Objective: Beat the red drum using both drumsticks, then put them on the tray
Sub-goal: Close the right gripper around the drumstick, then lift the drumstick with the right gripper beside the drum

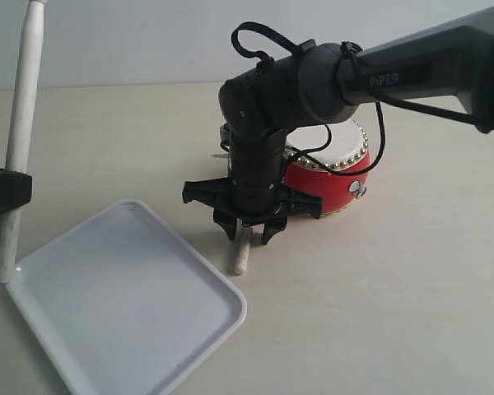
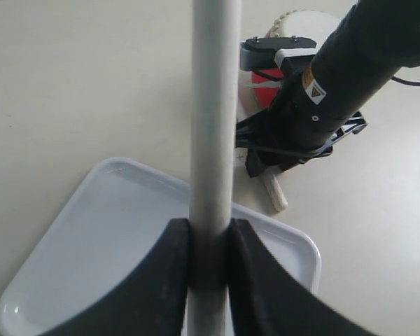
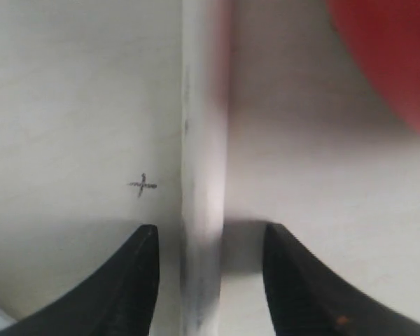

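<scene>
My left gripper (image 2: 210,225) is clamped on the first drumstick (image 2: 213,105), with a finger pressed to the shaft from either side. The stick stands nearly upright through the jaws, with a long stretch above them and a shorter end below. The white tray (image 1: 123,304) lies under and just ahead of this gripper. The stick's lower end comes down by the tray's corner, and I cannot tell whether it touches.

My right gripper (image 1: 249,233) points straight down at the table (image 1: 395,313) with its jaws spread. The second drumstick (image 1: 242,253) lies flat on the table between the fingers, and the right wrist view shows a gap on each side, so nothing is gripped. This stick is off the tray, just beside its rim. The red drum (image 1: 333,177) sits upright just behind the right gripper, cream skin up, partly hidden by the arm. A small pen cross (image 3: 143,185) marks the table beside the stick, near one fingertip.
</scene>
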Tool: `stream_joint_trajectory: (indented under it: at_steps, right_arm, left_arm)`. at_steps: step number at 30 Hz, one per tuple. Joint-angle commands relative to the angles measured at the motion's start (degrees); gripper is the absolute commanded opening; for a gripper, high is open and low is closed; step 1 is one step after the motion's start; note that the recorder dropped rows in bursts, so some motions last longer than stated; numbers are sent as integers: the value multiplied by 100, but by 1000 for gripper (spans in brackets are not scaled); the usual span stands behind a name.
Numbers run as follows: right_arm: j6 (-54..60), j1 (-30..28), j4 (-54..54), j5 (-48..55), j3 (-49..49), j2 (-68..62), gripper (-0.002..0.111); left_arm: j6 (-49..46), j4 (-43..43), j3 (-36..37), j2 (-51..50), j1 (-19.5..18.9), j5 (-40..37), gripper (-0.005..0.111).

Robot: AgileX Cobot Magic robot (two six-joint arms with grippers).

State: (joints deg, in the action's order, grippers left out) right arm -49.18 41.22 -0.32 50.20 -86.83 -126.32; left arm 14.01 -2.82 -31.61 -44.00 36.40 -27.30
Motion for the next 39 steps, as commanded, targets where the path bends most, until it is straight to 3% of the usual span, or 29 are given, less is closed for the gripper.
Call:
stream_joint_trajectory:
  at_steps: [1,8,18,23,30,32,35,39]
  right_arm:
    - [-19,3,-71,-132,-42,-63,46]
    - [-19,3,-101,-190,-42,-63,42]
    - [159,3,-111,-188,-42,-63,0]
    - [403,3,-219,-188,-42,52,0]
    - [1850,3,187,-71,-42,807,0]
    - [2358,3,166,162,-42,1139,0]
    - [3093,-162,-513,1201,-42,2133,0]
    - [4249,-783,83,1976,253,3073,0]
  left_arm:
    - [38,44,12,35,15,102,0]
    - [38,44,12,35,15,115,0]
    - [38,44,12,35,15,138,0]
    - [-4,44,12,35,15,117,0]
    - [-4,-256,-41,-397,15,1,0]
    - [-63,-256,-215,-702,15,-249,0]
    - [-445,-271,-1210,-1565,15,-1370,0]
    - [-910,91,-2454,-2507,15,-2307,0]
